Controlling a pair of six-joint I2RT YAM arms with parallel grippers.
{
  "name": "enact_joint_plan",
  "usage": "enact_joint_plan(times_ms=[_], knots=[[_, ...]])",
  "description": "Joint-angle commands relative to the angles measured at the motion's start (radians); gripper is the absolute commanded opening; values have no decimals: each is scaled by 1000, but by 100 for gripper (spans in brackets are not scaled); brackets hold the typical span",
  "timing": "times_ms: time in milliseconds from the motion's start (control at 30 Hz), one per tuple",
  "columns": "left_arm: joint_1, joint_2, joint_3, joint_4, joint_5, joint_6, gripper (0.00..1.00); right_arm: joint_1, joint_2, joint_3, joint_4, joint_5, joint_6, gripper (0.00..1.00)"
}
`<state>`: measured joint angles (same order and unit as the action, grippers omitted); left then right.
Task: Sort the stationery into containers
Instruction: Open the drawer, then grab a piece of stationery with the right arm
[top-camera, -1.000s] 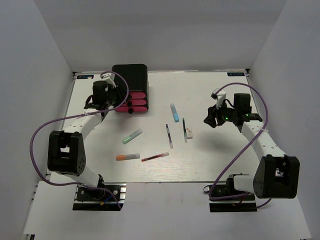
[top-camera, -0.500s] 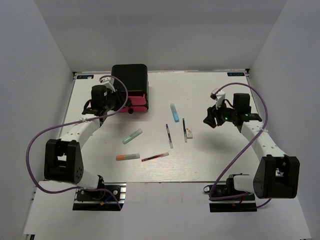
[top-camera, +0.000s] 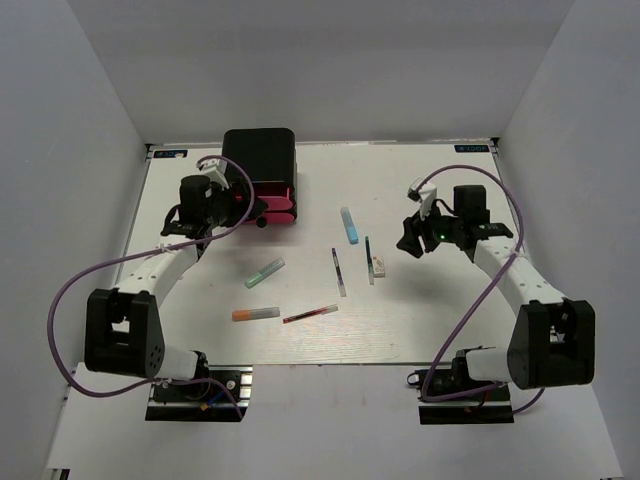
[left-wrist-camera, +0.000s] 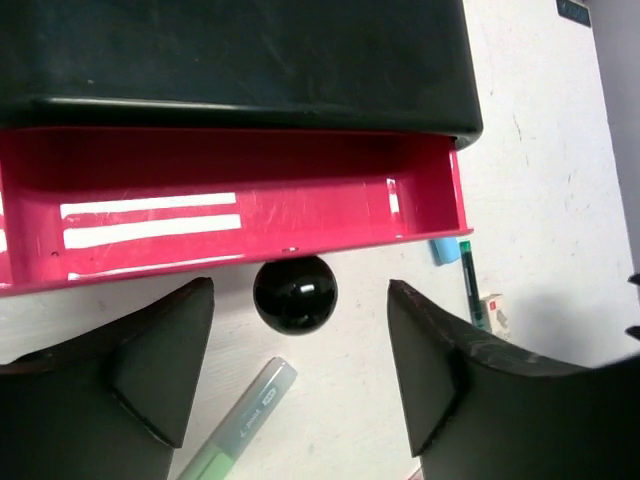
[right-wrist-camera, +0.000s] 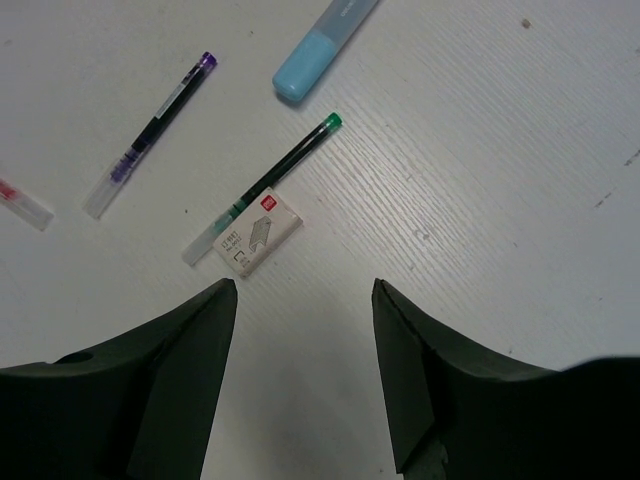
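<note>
Top external: bench (top-camera: 450, 330); black box (top-camera: 259, 155) upper left of centre, stationery loose mid-frame.
Drawer: one pink-red drawer (left-wrist-camera: 230, 215) stands out of the box; can't tell which of the stack.
Left fingers (left-wrist-camera: 150, 370): apart, flanking the black knob (left-wrist-camera: 294, 290), clear of it.
Right fingers (right-wrist-camera: 160, 380): apart, nothing between.
Markers: light-blue marker (right-wrist-camera: 320, 50) nearer right arm; green marker (top-camera: 265, 271) nearer left.
Pen/block: white block (right-wrist-camera: 258, 233) sits just up-left of the right gap in the wrist frame, seemingly touching the green-capped pen (right-wrist-camera: 265, 188); pen axis runs lower left to upper right.
Next (my read): right arm picks, carries left to drawer.
</note>
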<state>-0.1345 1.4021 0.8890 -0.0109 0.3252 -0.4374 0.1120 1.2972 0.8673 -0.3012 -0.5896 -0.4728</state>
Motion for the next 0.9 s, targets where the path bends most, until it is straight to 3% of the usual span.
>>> enact_joint_plan(times_ms=[0,300,500,867], knots=[[-5,-80,-18,-9,12,8,85,32,40,58,60,-1,32,63],[-5,-181,-61,-82,12,46,88,175,249,252,105,191,169,63],[-5,-429,-173,-182,0,71,89,282,471,430,99,368,322,62],[-5,-791,-367,-440,-80,-151,93,403,694,570,132,615,418,66]])
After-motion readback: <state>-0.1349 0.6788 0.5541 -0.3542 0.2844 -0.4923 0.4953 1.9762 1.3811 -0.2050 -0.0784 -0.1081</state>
